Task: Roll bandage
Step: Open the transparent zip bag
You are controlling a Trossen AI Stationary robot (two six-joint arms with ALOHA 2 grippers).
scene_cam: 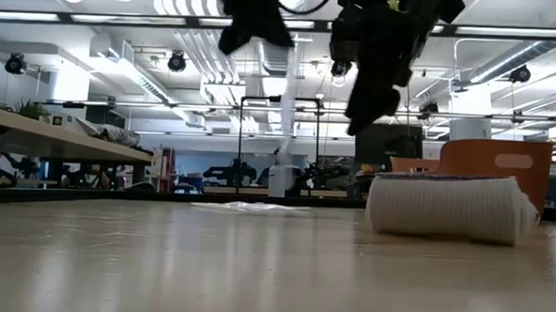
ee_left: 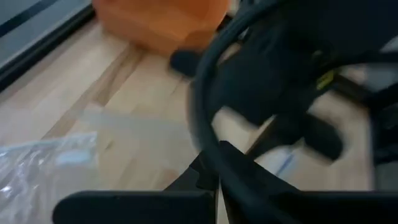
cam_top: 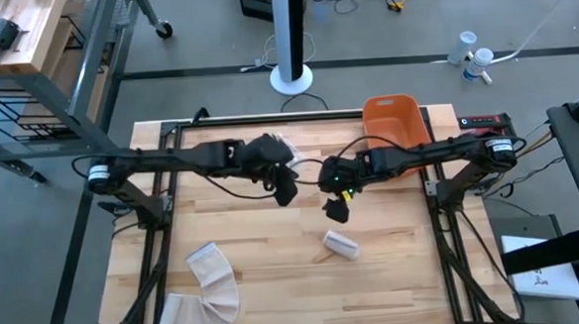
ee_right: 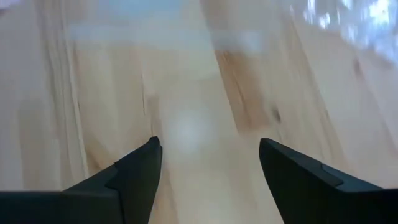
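You had one rolled bandage [cam_top: 340,244] lying free on the worktop [cam_top: 415,274], a loose strip [cam_top: 209,290] curled near the front left. Your right gripper [cam_top: 336,211] hovered empty, fingers apart, just above the roll; your left gripper [cam_top: 284,194] was closed on a clear plastic bag, mid-table.

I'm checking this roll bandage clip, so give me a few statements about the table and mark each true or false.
1. A rolled bandage lies on the table. True.
2. The right gripper holds that roll. False: its fingers are open and empty above bare wood.
3. An unrolled bandage strip lies on the table. True.
4. The orange bin sits by the unrolled strip. False: it stands at the far edge.
5. The left gripper is open. False: shut.
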